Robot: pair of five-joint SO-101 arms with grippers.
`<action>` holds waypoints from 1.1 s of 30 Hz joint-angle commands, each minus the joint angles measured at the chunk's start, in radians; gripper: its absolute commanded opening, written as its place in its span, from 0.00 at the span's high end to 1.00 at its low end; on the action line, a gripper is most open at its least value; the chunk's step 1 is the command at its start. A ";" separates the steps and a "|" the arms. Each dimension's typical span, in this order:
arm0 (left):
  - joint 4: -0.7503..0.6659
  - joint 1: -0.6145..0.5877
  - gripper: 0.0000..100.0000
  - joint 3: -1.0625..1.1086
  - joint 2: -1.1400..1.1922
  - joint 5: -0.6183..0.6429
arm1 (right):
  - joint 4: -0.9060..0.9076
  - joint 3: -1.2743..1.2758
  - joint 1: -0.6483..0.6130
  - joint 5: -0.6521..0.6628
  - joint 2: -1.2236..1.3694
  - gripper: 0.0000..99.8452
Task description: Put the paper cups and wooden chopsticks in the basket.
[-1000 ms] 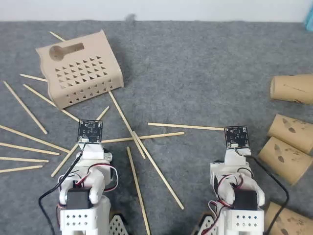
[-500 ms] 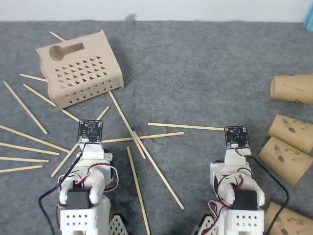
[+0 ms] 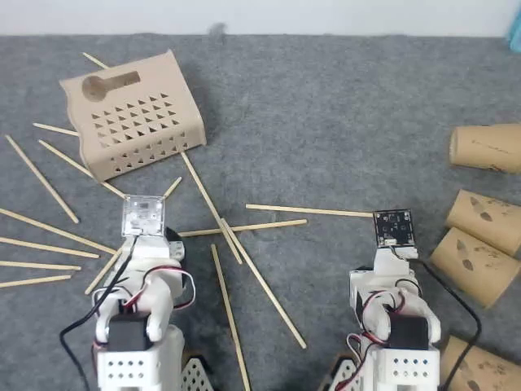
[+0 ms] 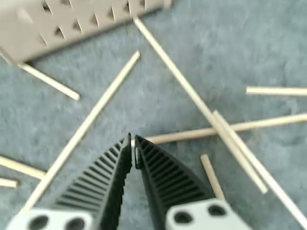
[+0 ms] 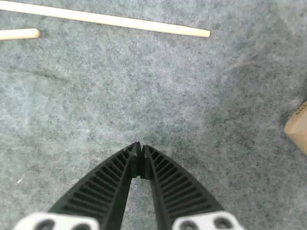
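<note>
The tan perforated basket [image 3: 134, 114] lies tipped on the grey mat at the back left, and its wall [image 4: 62, 24] also shows in the left wrist view. Several wooden chopsticks [image 3: 275, 226] are scattered around it and across the middle. My left gripper [image 4: 132, 140] is shut and empty, with its tips a few centimetres above the mat beside the end of a chopstick [image 4: 225, 128]. At the right lie several brown paper cups [image 3: 474, 265] on their sides. Shut on nothing, my right gripper [image 5: 140, 145] hangs over bare mat, short of another chopstick [image 5: 105, 19].
Both arms [image 3: 138, 269] [image 3: 393, 277] stand at the front edge. A cup's rim [image 5: 297, 127] shows near the right gripper. More chopsticks [image 3: 41, 179] lie at the far left. A white wall borders the mat at the back.
The left arm's wrist has shifted slightly left and forward toward the basket, tilting its camera board. The right arm has kept still.
</note>
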 commanded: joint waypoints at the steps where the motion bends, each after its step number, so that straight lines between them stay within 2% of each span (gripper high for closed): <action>1: -0.032 -0.003 0.99 -0.099 -0.020 -0.012 | 0.007 0.018 0.048 0.014 -0.010 0.99; 5: -0.068 -0.015 0.99 -0.209 -0.017 -0.051 | 0.007 0.018 0.084 0.011 -0.010 0.99; 9: -0.074 -0.124 0.98 -0.311 0.003 -0.044 | 0.007 0.018 0.084 0.009 -0.010 0.99; 12: -0.074 -0.172 0.91 -0.372 0.110 -0.043 | 0.007 0.018 0.084 0.009 -0.010 0.99; 17: -0.074 -0.230 0.82 -0.570 0.465 0.051 | 0.007 0.018 0.084 0.009 -0.010 0.99; 27: -0.068 -0.379 0.82 -1.155 1.261 0.172 | 0.007 0.018 0.085 0.009 -0.010 0.99; 33: -0.066 -0.422 0.80 -1.383 1.594 0.175 | 0.007 0.018 0.085 0.011 -0.010 0.99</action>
